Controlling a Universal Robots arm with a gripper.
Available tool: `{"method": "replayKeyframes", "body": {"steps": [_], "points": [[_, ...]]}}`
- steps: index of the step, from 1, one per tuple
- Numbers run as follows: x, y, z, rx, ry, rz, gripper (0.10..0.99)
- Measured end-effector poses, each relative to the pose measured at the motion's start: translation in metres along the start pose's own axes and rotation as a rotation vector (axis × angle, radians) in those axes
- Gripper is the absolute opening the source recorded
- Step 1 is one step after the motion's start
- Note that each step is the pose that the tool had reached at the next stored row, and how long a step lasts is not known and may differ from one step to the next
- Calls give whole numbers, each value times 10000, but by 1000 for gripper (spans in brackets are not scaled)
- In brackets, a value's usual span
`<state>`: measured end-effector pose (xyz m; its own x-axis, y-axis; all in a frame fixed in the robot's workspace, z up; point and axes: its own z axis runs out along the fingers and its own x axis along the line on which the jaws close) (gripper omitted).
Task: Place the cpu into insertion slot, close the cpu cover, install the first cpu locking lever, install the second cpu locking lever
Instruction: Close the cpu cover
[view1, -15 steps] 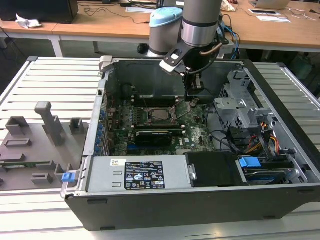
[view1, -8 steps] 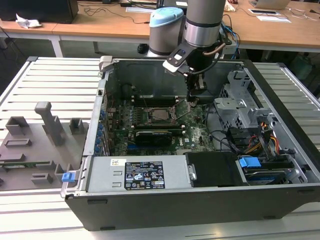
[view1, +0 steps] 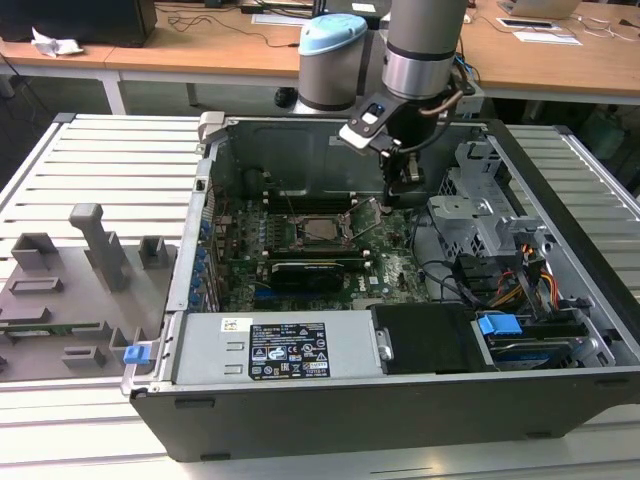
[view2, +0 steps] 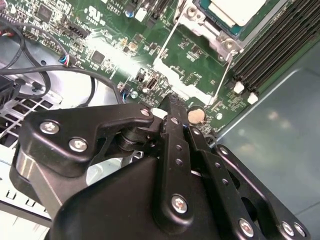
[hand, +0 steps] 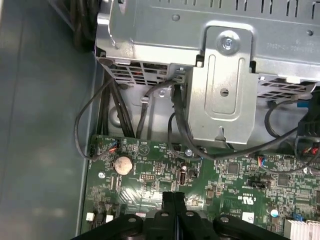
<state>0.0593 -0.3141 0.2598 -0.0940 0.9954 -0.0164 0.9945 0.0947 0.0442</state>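
Gripper (hand: 172, 197) fingers are pressed together, nothing pinched, close over the motherboard (hand: 225, 175). At the gripper's 8 o'clock in the exterior view, the cpu (view1: 322, 229) is seen on that board.

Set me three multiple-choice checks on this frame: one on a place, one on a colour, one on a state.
1. The chip lies: A in the socket; B beside it; C under it.
2. The circuit board is: A blue; B green; C red.
3. The gripper is: A wide open; B shut, empty; C shut on the chip.

A: its silvery top sits inside the socket's frame.
B: green in both wrist views.
B: the fingertips meet with nothing between.
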Motion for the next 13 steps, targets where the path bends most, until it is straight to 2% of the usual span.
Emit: {"method": "replayKeyframes", "body": {"steps": [9,11,13], "points": [[-1,30,146,87,9,0,106],[-1,30,146,160,19,-2,106],[-1,30,126,313,39,-3,106]]}}
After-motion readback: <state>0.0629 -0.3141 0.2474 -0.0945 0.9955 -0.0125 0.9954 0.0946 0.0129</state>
